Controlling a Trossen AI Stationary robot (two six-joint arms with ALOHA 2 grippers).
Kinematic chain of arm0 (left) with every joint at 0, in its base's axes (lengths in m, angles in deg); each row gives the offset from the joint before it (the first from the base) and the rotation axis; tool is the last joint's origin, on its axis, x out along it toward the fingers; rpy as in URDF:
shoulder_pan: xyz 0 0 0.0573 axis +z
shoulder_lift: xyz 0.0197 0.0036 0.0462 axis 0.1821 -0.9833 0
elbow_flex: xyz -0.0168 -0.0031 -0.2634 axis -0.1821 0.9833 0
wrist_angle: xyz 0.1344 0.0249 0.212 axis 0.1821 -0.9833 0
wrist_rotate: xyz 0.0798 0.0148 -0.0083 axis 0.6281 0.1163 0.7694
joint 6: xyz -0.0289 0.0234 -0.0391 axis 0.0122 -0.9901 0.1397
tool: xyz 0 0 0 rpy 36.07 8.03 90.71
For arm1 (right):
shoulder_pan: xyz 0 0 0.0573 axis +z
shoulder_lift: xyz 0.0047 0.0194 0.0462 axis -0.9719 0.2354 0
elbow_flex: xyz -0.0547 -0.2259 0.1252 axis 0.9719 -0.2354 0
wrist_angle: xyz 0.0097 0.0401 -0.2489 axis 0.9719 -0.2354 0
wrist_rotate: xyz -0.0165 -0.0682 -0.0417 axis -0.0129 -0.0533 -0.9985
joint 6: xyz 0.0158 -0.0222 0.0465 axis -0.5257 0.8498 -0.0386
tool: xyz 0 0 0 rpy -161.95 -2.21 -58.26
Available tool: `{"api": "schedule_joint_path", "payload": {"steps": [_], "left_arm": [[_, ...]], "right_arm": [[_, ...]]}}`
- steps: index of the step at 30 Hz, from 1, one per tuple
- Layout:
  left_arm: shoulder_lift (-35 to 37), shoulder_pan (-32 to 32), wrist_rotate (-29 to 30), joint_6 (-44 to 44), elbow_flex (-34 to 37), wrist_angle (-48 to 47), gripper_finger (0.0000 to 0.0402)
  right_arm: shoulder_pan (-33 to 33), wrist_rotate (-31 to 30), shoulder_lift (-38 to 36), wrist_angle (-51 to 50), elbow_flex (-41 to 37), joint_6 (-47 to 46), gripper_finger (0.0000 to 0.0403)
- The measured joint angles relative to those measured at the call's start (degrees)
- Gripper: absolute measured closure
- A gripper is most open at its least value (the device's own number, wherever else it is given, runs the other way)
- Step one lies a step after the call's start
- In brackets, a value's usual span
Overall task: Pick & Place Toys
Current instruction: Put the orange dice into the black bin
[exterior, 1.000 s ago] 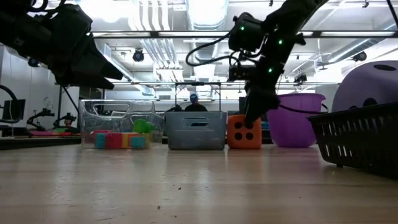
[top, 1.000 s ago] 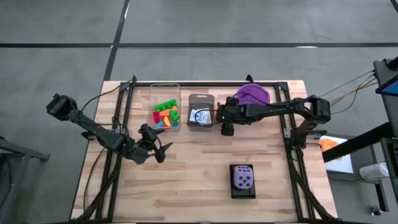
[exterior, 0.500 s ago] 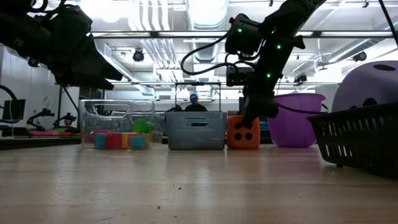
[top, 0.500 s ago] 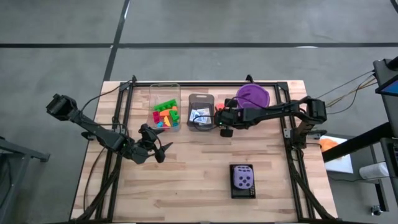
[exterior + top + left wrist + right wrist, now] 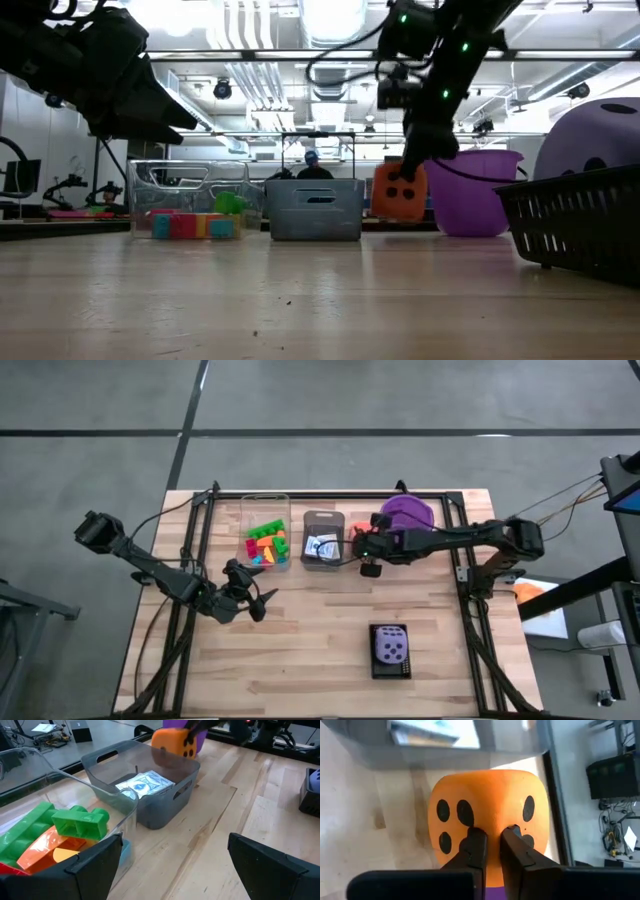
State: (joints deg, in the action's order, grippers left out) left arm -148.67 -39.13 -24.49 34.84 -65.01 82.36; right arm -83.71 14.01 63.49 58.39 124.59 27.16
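Note:
My right gripper [image 5: 360, 543] is shut on the orange dotted die [image 5: 398, 192], which hangs above the table between the grey bin [image 5: 322, 541] and the purple bowl [image 5: 405, 513]. The die also shows in the left wrist view [image 5: 172, 741]. My left gripper [image 5: 262, 603] waits open near the clear bin [image 5: 266, 532], which holds coloured bricks [image 5: 75, 822]. White-and-blue card packs [image 5: 142, 784] lie in the grey bin. A purple die [image 5: 390, 649] sits in a black bin at the near right. My right gripper pinches the orange die at the rounded edge between two dotted faces [image 5: 490, 822]. Its two fingertips [image 5: 476, 842] stand close together there. The fingers slant down from the table's right side. The die hangs below them, slightly tilted and clear of the table.
The black bin [image 5: 580, 225] stands at the near right of the table. Dark frame rails [image 5: 190, 560] run along both sides and the far edge. Bare wood [image 5: 310, 640] lies in the middle and near part of the table.
My right gripper has shut on the orange die and lifted it clear of the table, moving up and a little toward the table's right edge. The die stood on the table beside the grey bin before and now hangs tilted. My left arm has kept still.

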Motion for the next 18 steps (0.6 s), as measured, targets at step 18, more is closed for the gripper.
{"api": "schedule_joint_path", "payload": {"steps": [18], "left_arm": [[0.0, 0.0, 0.0, 0.0, 0.0, 0.0, 0.0035]], "right_arm": [[5.71, 13.81, -21.48, -9.98, 0.17, -5.73, 0.0386]]}}
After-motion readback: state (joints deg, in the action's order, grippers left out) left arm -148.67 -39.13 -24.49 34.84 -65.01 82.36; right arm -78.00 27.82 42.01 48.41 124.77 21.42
